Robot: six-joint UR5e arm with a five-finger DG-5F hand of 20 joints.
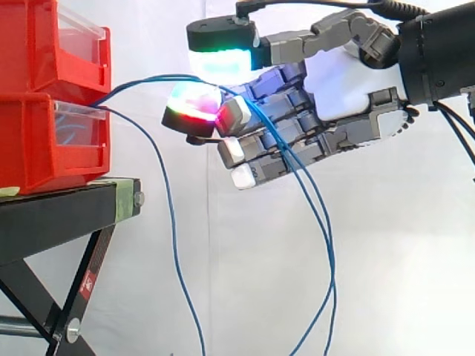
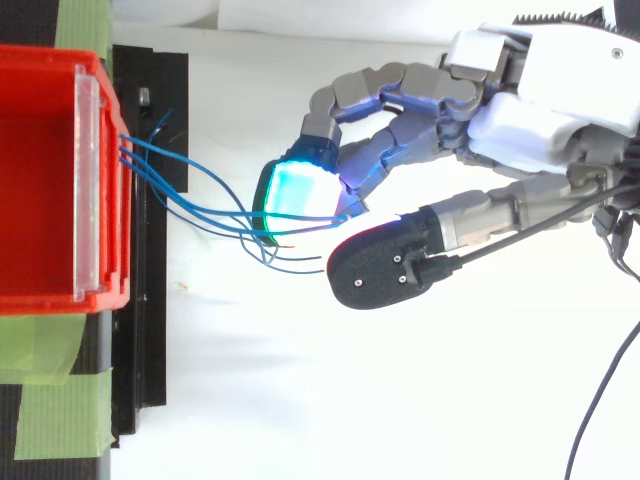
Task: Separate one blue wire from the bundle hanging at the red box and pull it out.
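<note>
- Red bins (image 1: 56,96) on the black stand (image 1: 59,211) block your way at the side view's left.
- Blue wires (image 1: 174,245) span the gap from bins to hand (image 1: 334,89), then hang beneath it.
- You have open room between the hanging strands, below the hand.

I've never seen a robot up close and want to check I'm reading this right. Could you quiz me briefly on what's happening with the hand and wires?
1. True or false: the hand is empty.
2. The blue wires come out of: A the red bins; B the floor; C the ceiling.
3. What do the bins stand on?
Key: 1 false, its fingers curl round blue wires. 2 A. 3 The black stand.
</note>
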